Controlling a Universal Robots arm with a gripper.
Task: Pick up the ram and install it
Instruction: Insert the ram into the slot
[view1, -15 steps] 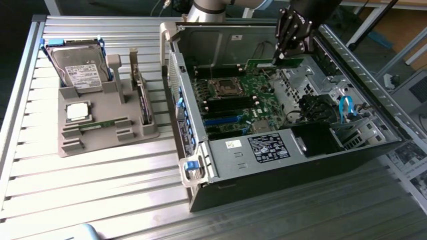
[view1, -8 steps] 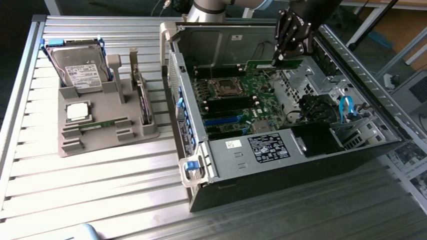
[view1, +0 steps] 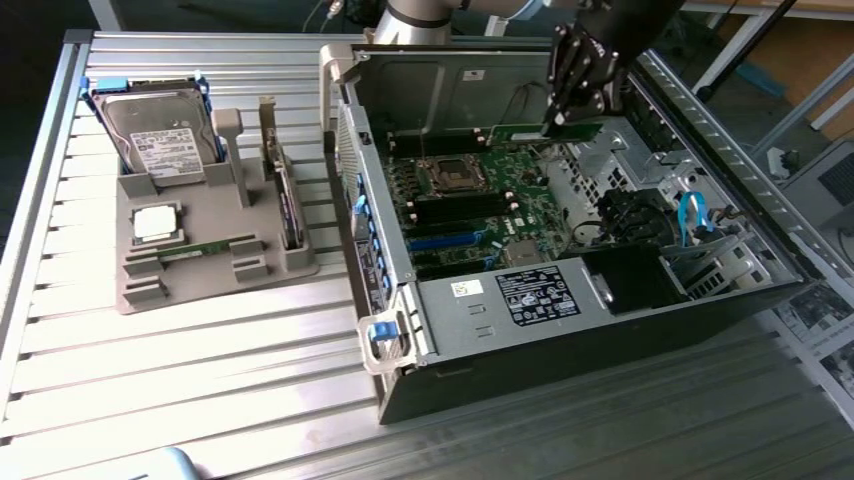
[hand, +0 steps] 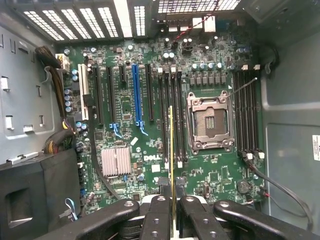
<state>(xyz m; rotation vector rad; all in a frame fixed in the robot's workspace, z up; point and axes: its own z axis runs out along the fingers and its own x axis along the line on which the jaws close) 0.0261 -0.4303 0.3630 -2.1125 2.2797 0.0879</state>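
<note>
The ram (view1: 534, 130) is a thin green stick held above the motherboard (view1: 487, 215) inside the open computer case. My gripper (view1: 577, 115) is shut on it from above. In the wrist view the ram (hand: 171, 150) shows edge-on as a narrow yellow-green line between my black fingers (hand: 157, 217). It hangs over the black memory slots (hand: 165, 115) beside the empty processor socket (hand: 209, 122). Whether it touches a slot I cannot tell.
A grey holder (view1: 140, 285) on the slatted table carries a hard drive (view1: 158, 135), a silver processor chip (view1: 155, 222) and another green stick (view1: 200, 248). The case walls (view1: 400, 85), a black shroud (view1: 641, 275) and cables (view1: 691, 215) crowd the board. A heatsink (hand: 116, 161) sits near the blue slot (hand: 136, 92).
</note>
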